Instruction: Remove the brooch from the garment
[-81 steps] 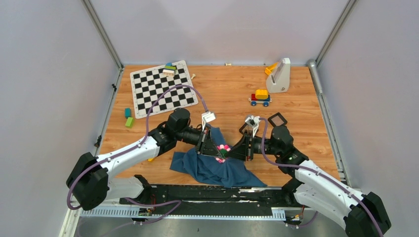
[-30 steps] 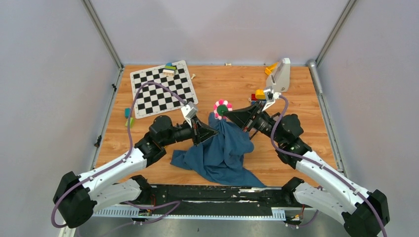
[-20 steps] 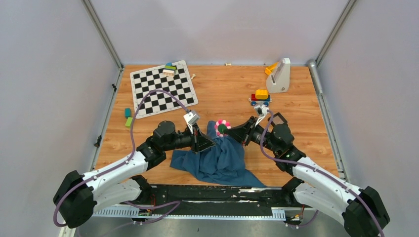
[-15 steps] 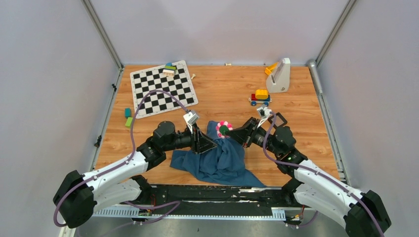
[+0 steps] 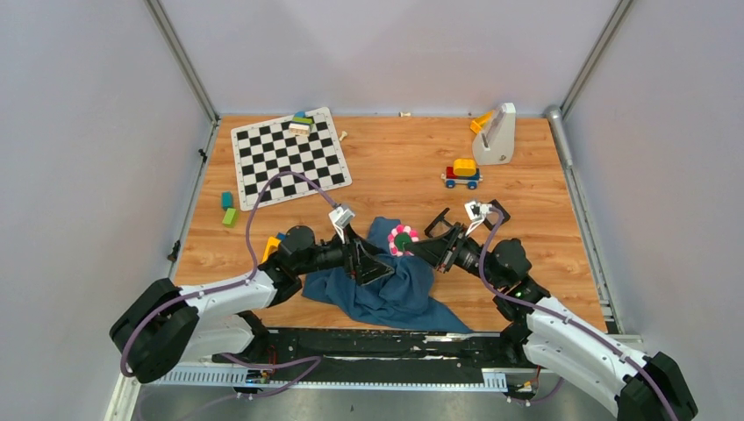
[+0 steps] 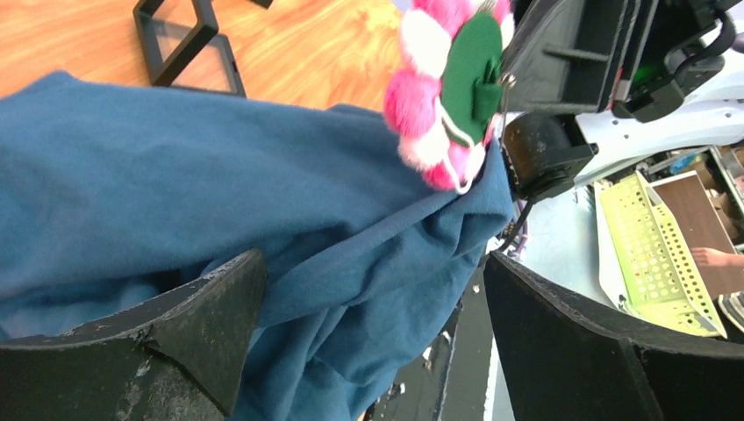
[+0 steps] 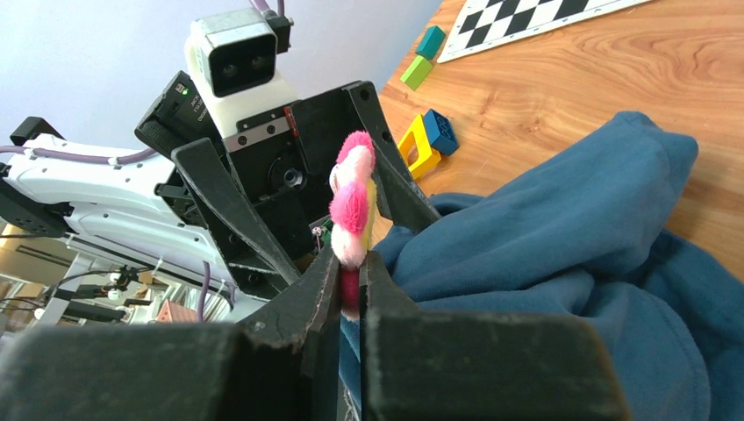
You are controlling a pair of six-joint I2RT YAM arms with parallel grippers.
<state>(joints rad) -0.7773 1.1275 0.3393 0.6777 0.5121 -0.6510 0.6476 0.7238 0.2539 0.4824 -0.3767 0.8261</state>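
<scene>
The teal-blue garment (image 5: 386, 285) lies bunched on the wooden table between the two arms, its folds filling the left wrist view (image 6: 219, 193). The brooch (image 5: 404, 239), pink and white petals round a green centre, stands at the cloth's raised peak (image 6: 447, 83). My right gripper (image 7: 351, 263) is shut on its lower petals (image 7: 353, 206). The cloth rises to the brooch; whether it is still pinned I cannot tell. My left gripper (image 6: 373, 289) is wide open, fingers empty above the cloth, just left of the brooch (image 5: 373, 263).
A chessboard (image 5: 289, 158) with small blocks lies at the back left. A toy car (image 5: 462, 173) and a white stand (image 5: 496, 133) are at the back right. A black square frame (image 6: 189, 44) lies beside the right arm. Yellow and blue blocks (image 7: 425, 140) lie near the left arm.
My left gripper has let go of the garment and opened wide. My right gripper has come down and nearer with the brooch, and the lifted cloth has sunk back towards the table.
</scene>
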